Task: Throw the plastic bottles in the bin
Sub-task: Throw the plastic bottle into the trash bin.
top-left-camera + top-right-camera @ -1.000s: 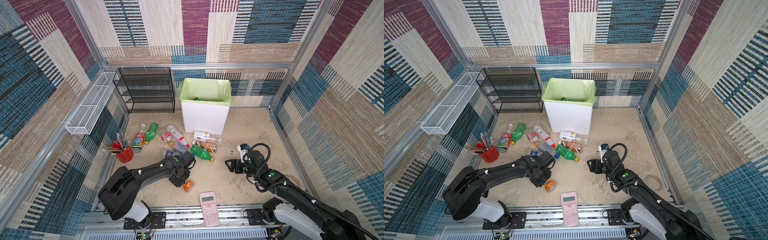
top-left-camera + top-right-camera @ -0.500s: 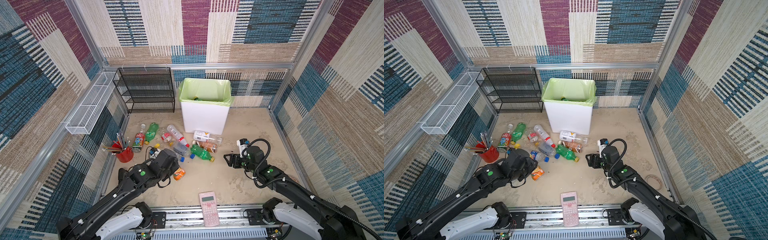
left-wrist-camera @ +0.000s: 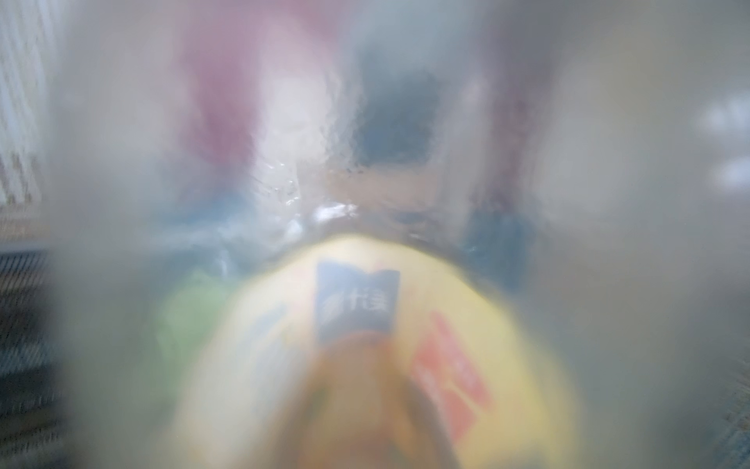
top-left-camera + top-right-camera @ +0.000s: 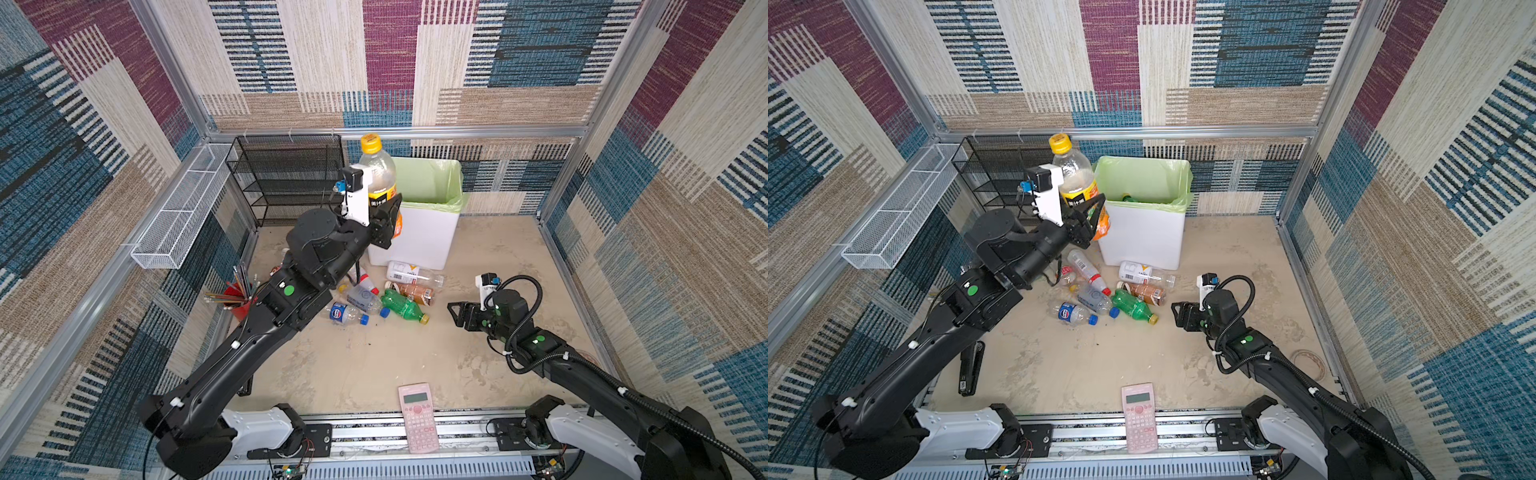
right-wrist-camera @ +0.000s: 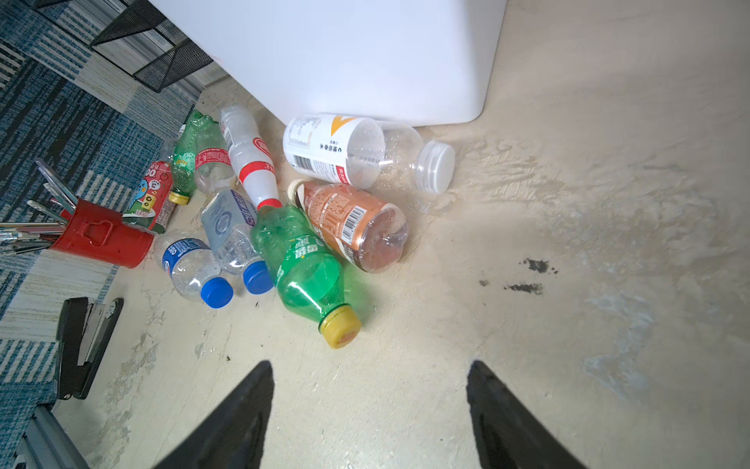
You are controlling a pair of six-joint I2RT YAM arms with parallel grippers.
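Up high, the yellow-capped bottle (image 4: 376, 170) stood almost upright in the air, cap up, just beside the left rim of the bin (image 4: 419, 237). Its label was yellow and orange, with a black band of white Chinese characters that I could not read. In the left wrist view it was only a blur of yellow with a blue patch. The left gripper (image 4: 388, 216) pinched this bottle at its lower half, one finger pressed on each side.

The bin was white, with a light green liner folded over its rim, and stood at the far side of the floor (image 4: 374, 365). Other bottles lay in a heap just near of it. The white-labelled bottle (image 5: 324, 146) showed an orange mark, a barcode and a white cap. The brown-labelled bottle (image 5: 349, 219), also with a barcode, touched the green bottle (image 5: 304, 264), which had a yellow cap and white characters. Left of them lay the blue-labelled bottle (image 5: 190, 264) with a blue cap.

The right gripper (image 5: 369, 365) hovered low, right of the heap, fingers spread and holding nothing. The red pencil cup (image 5: 101, 239) stood left of the heap, and the pink calculator (image 4: 417, 415) lay at the near edge.
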